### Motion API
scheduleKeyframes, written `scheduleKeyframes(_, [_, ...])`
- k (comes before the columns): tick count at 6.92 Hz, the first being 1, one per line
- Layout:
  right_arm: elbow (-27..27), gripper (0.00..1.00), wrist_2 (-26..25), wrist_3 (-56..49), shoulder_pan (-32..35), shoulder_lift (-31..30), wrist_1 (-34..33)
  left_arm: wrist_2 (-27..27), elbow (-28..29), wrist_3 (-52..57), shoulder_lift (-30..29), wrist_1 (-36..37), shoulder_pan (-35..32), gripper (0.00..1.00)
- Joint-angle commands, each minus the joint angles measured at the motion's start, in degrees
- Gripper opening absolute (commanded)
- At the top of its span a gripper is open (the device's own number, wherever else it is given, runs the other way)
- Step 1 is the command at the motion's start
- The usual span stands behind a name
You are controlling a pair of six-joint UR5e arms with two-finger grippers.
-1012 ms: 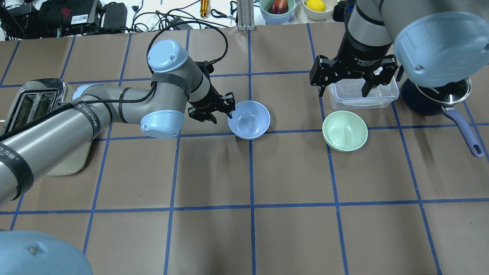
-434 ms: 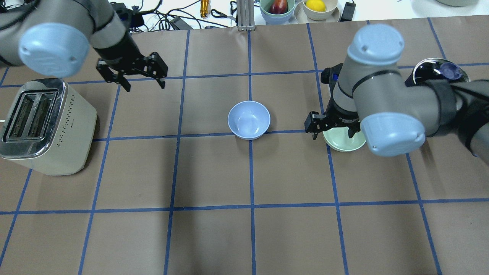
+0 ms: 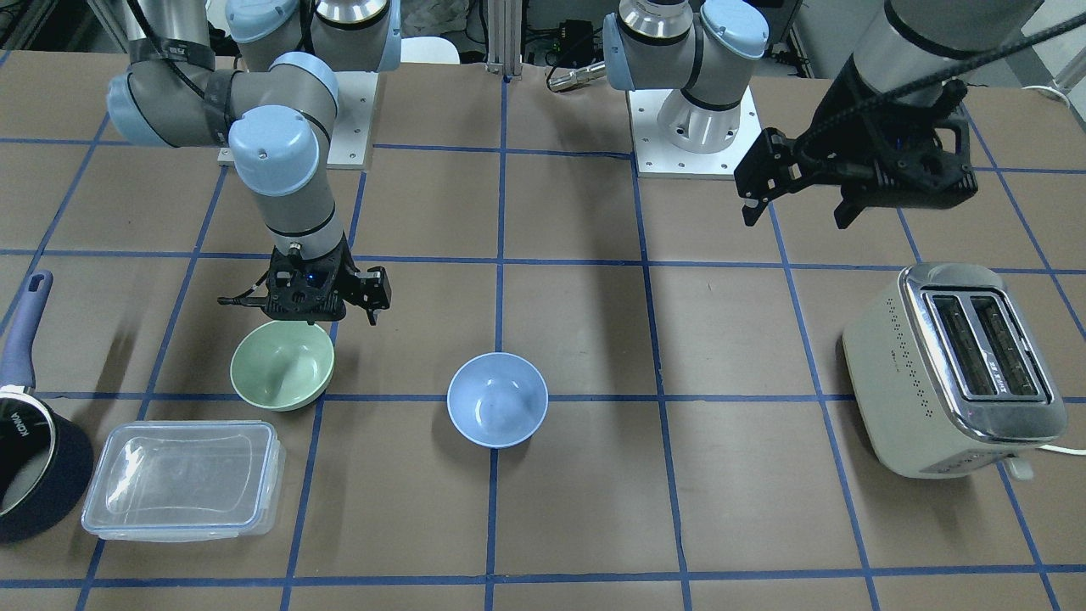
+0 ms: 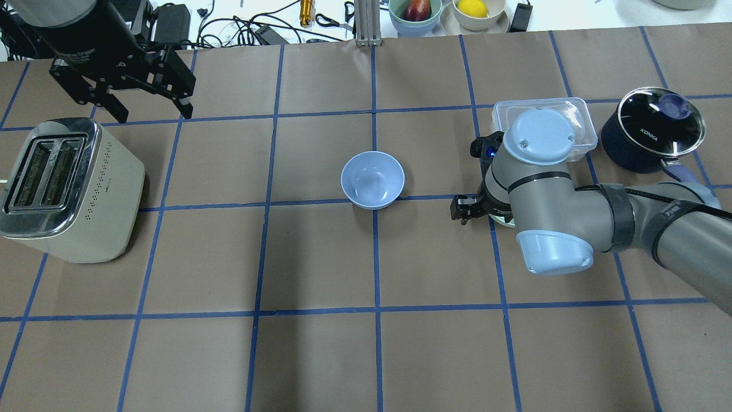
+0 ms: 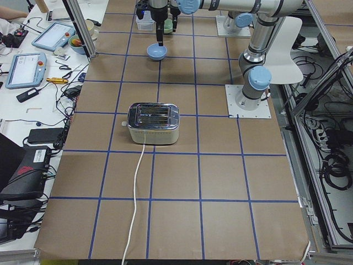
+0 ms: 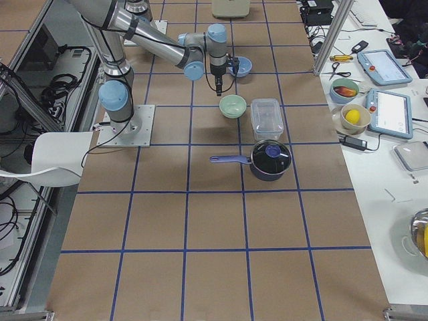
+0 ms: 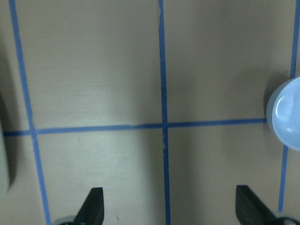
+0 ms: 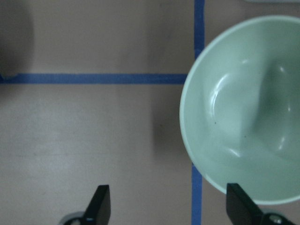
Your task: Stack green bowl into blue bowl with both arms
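Fingers (image 8: 100, 204) of the right gripper (image 8: 169, 207) are standing well apart, holding nothing. One tip is sitting over bare table; the other is hanging at the edge of the green bowl (image 8: 243, 108), about above its rim. From the front, this gripper is hovering low over the robot-side edge of that bowl, not touching it as far as I can tell.

Green bowl is sitting upright and empty on the table, across a blue tape line, just beside the clear lidded container (image 3: 182, 479). Dark saucepan (image 3: 34, 467) is further out on the same side. Blue bowl (image 3: 497, 399) is also resting upright and empty, on a tape crossing near mid-table, apart from the green one with bare table between them.

Left gripper (image 3: 796, 216) is hanging high with its fingers spread wide, gripping nothing, up near the toaster (image 3: 950, 365) and well away from both bowls. Its wrist camera is catching about half of the blue bowl at the frame edge.

Handling, as judged: green bowl is looking light, rigid and thin-walled, with a glossy skin that is likely slick under the pads. Nothing on it is offering a handle. Best hold is probably the rim, one finger inside the wall and one outside, set deep enough that the flared side is not squeezing the bowl out of the pinch. Lifted by one edge it is likely tilting, so level it before seating it in the blue one.
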Motion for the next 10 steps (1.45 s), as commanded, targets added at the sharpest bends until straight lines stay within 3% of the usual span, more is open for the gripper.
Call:
scheduleKeyframes(1, [-3.21,0.86,-0.15,-0.92,0.33,3.07,-1.63,0.21,-1.35,-1.19,1.1,0.04,-0.29,1.0])
scheduleKeyframes(2, [-3.4,0.86,-1.29,-3.19,0.25,4.04,-2.07,0.12,-1.36,-0.93,1.36,0.57,-0.21,1.0])
scheduleKeyframes(3, [-3.23,0.85,-1.91,-3.39,0.24,4.74,-3.73,0.38,-1.79,-0.84,0.32,9.01,-0.03,1.0])
scheduleKeyframes(4, [-2.79,0.79,-3.57,-3.48,0.24,5.45,-3.66,0.3,-2.4,-1.18,0.13,10.32,-0.03,1.0])
scheduleKeyframes(5, [-2.7,0.6,-4.28,-3.48,0.16,5.98,-2.79,0.29,-3.63,-1.19,1.18,10.42,-0.12,1.0])
scheduleKeyframes(6, [-2.78,0.2,-4.11,-3.57,0.16,5.98,-2.6,0.12,-4.77,-1.27,1.53,10.76,-0.12,1.0])
scheduleKeyframes(7, [-2.79,0.01,-4.02,-3.48,0.16,5.98,-2.78,0.03,-4.96,-1.36,1.36,11.03,-0.12,1.0])
scheduleKeyframes(10, [-3.4,0.0,-3.94,-2.43,0.59,5.46,-3.65,-0.32,-4.61,-1.45,0.93,10.51,-0.38,1.0])
